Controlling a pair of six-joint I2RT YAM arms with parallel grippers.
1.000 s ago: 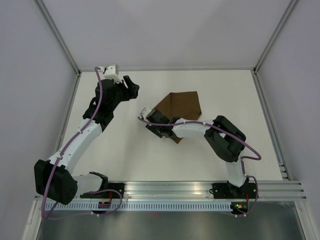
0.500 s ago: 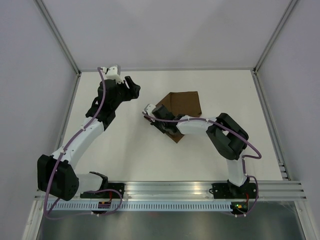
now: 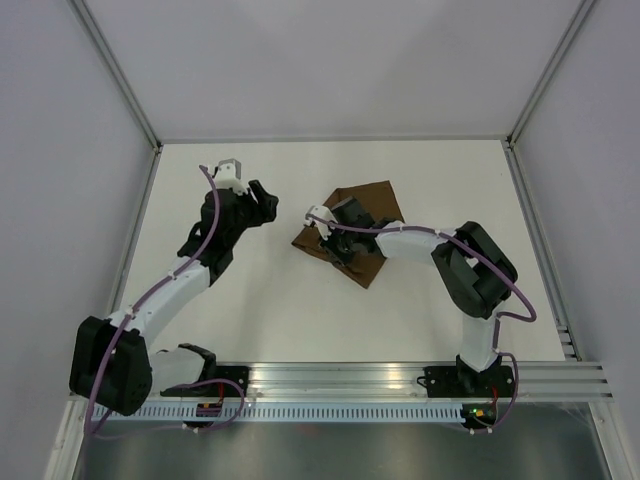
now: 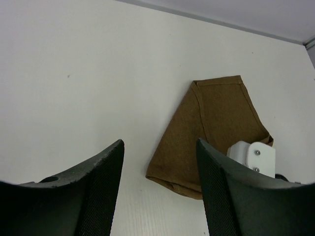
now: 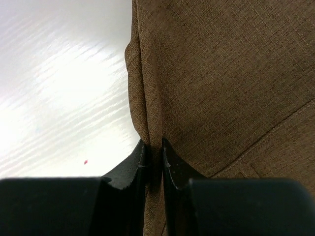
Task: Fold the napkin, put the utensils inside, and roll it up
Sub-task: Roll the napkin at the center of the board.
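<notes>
Right claw [image 5: 153, 150] pinching napkin [image 5: 221, 73] at its folded edge, likely to carry the fold over; left claw [image 4: 158, 162] wide, empty, standing clear

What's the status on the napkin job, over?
Right claw shut on the napkin at its folded edge. Left claw open over the table, clear of it. No utensils in view, nothing in the way.
</notes>
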